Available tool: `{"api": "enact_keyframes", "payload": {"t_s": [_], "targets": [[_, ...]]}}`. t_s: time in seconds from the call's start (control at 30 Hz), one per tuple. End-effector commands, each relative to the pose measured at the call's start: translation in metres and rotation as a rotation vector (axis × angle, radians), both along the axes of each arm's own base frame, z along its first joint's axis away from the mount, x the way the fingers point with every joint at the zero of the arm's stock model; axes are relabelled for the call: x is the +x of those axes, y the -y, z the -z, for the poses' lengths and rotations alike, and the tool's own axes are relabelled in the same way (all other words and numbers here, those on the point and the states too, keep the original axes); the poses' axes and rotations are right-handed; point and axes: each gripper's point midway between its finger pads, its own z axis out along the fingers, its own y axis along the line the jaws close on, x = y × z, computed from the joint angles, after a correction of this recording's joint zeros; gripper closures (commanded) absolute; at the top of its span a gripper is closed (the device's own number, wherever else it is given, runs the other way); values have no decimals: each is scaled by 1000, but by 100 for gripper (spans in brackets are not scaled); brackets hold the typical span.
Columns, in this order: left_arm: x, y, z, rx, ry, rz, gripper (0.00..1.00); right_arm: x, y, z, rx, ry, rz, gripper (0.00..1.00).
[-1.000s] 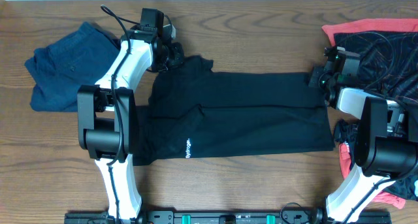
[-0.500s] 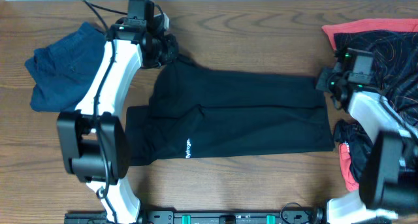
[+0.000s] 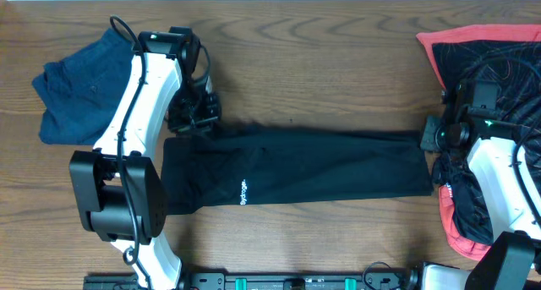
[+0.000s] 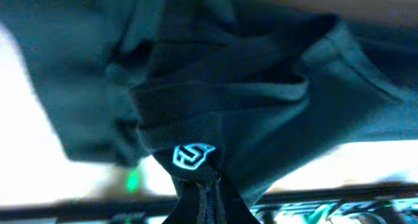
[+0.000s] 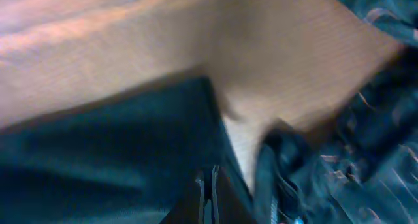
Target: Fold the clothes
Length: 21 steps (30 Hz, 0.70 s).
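Black trousers (image 3: 321, 167) lie lengthwise across the table as a narrow band, with small white lettering near the left end. My left gripper (image 3: 199, 119) is shut on the waist end at the band's far left corner. The left wrist view shows black cloth (image 4: 215, 87) with a small logo bunched at the shut jaws (image 4: 209, 188). My right gripper (image 3: 431, 138) is shut on the leg end at the far right corner. In the right wrist view its jaws (image 5: 208, 185) pinch the black cloth (image 5: 111, 145).
Folded blue shorts (image 3: 80, 83) lie at the far left. A pile of red and black patterned clothes (image 3: 499, 62) fills the right edge and also shows in the right wrist view (image 5: 366, 152). Bare wood (image 3: 321, 62) lies beyond the trousers.
Both grippers have moved toward the front edge, carrying the trousers' far edge over the near half. The trousers now show as a narrower band.
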Motion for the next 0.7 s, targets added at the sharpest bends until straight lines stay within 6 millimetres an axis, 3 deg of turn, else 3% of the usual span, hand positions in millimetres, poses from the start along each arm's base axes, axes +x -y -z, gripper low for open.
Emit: {"api": "enact_keyframes", "payload": {"t_s": [0.0,0.3,0.67], "targets": [[-9,-16,-2,75,-20,36,94,-4,17,-4,-70,-3,47,99],[-39,-7,-4,75,-136,73,94,-5,14,-4,-58,-9,42,99],[-67,9,9,81,-227,141,94,-16,5,1,-12,-55,28,99]]}}
